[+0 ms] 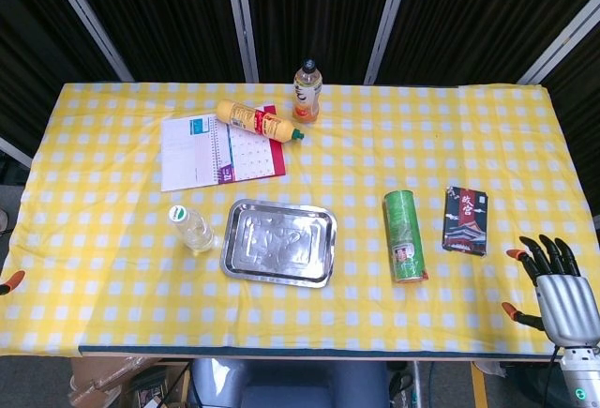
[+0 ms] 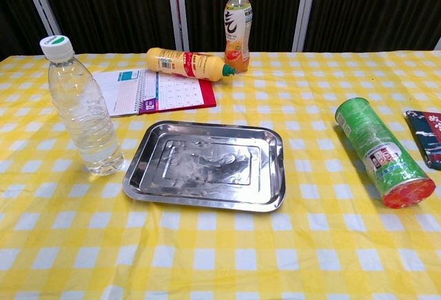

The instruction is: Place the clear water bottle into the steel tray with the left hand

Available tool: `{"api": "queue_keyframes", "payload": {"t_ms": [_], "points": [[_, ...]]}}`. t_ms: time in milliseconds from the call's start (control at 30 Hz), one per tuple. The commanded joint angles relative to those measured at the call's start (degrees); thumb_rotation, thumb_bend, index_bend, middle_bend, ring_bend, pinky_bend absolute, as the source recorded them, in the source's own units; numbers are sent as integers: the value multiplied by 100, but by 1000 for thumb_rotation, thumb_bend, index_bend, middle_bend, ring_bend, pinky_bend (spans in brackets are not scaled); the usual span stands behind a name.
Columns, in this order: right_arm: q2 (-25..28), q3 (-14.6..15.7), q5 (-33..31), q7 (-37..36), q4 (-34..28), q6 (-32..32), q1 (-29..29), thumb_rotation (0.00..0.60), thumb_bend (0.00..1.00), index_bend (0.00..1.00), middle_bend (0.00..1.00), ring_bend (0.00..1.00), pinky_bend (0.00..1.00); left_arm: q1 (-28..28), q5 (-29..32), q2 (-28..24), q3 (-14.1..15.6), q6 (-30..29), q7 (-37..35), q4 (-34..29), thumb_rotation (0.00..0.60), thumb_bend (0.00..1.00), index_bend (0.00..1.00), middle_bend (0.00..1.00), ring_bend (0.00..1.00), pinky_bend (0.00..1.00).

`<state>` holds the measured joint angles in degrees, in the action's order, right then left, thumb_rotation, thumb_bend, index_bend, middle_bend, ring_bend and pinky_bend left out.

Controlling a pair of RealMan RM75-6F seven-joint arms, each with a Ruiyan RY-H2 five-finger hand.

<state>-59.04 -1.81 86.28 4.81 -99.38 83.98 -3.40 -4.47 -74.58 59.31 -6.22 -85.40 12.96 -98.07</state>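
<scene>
right hand (image 1: 565, 300) | fingers (image 1: 547, 253) spread, holding nothing | left barely visible

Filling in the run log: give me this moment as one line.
stage: pre-grasp | clear water bottle: upright, left of steel tray | tray: empty | right robot hand: open, table's near right edge | left hand: barely visible

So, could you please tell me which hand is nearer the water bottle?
Left. Only an orange fingertip of the left hand shows at the table's left edge; the water bottle stands left of centre, the right hand at the near right corner.
</scene>
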Motion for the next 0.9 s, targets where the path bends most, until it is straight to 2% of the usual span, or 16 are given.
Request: {"api": "queue_keyframes", "payload": {"t_ms": [33,200,367,633,900], "points": [[17,-1,2,-31,-9,10,11,600,158,268,149,42,19,-81,-105,30,-12,150,-367,22,600,126,9,0,0,0],[28,12,25,-41,-25,5,15,600,157,268,149,42,19,-415,-95,210,-186,848,-1934,313,600,117,11,15,0,4],[13,26,74,9,-68,-39,-14,600,157,268,149,42,19,-983,94,449,-348,2184,-3709,850,600,117,21,35,0,5],[9,46,100,48,-90,-68,-23,600,158,267,149,42,19,-1445,224,1095,-445,2783,-4113,1580,600,117,30,38,0,0],[20,74,141,112,-163,-77,-19,600,158,268,149,42,19,-1615,-189,1571,-248,2893,-4505,1928,592,117,27,37,0,0]]}}
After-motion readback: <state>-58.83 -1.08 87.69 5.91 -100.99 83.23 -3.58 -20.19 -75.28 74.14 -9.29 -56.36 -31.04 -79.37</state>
